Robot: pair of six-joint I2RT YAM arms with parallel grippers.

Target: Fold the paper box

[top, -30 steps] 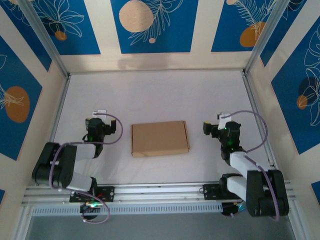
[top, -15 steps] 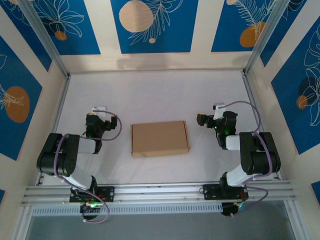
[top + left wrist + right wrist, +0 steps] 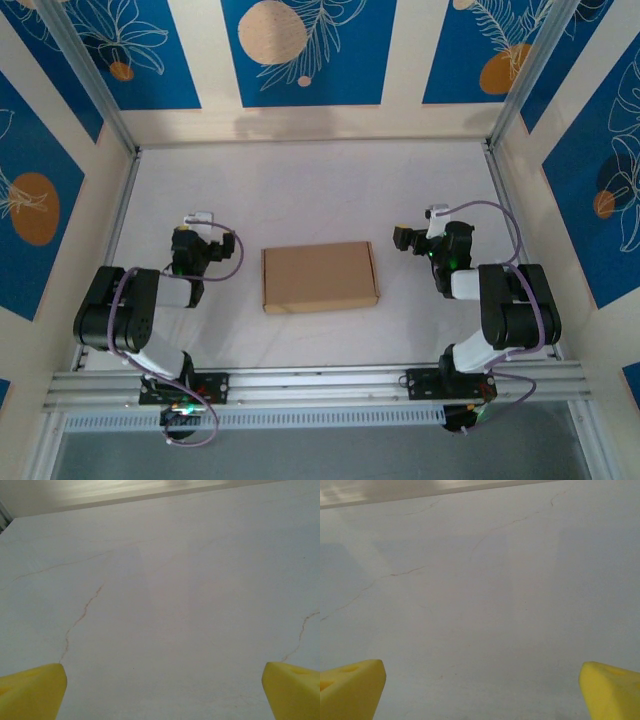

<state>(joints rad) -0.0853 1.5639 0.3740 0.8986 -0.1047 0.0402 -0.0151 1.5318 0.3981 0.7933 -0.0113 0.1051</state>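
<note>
Top external view: the paper box (image 3: 320, 277) lies flat at the centre of the desk (image 3: 320, 185), the left tool (image 3: 191, 238) at its 9 o'clock and the right tool (image 3: 407, 240) at its 3 o'clock, both clear of it, spread wide and empty. Expect light, fairly stiff, easily creased cardboard; grip an edge or flap, not the flat face.

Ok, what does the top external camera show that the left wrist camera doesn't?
Top external adds the brown paper box lying flat on the table, between the left gripper and the right gripper, neither touching it. Left wrist adds a close look at the left gripper's yellow fingertips, spread wide apart, and hairline cracks in the surface. Both share the white table.
</note>
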